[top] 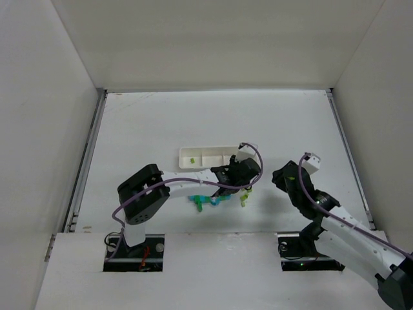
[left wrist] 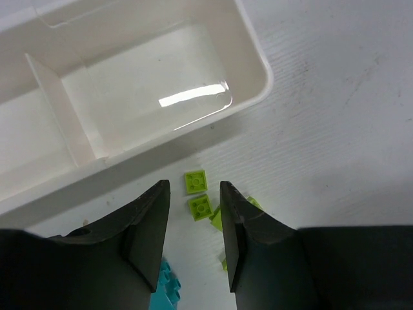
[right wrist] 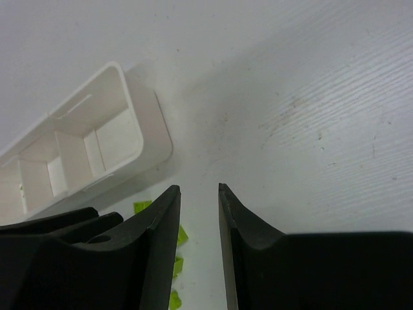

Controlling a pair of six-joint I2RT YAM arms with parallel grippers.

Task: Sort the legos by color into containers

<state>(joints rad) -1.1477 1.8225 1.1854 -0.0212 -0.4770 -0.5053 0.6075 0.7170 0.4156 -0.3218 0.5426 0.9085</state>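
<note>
Tray [left wrist: 258, 58]: white plastic, smooth and glossy; the bottom of one compartment reflects the light strongly.
Yellow-green legos [left wrist: 195, 181]: hard plastic, smooth, with a soft sheen.
Cyan lego [left wrist: 164, 290]: plastic, smooth, with little shine.
Table [left wrist: 342, 129]: white and matt, with fine parallel ridges and some small dark marks.
Left gripper fingers [left wrist: 145, 226]: black, plastic by its look, matt.
Right gripper fingers [right wrist: 258, 258]: the same black matt material; the edges catch a little light.
Arm shell [top: 187, 177]: white, smooth, half-glossy.
Cable [top: 259, 157]: purple, smooth sheath.
Walls [top: 213, 45]: white, matt, plain.
</note>
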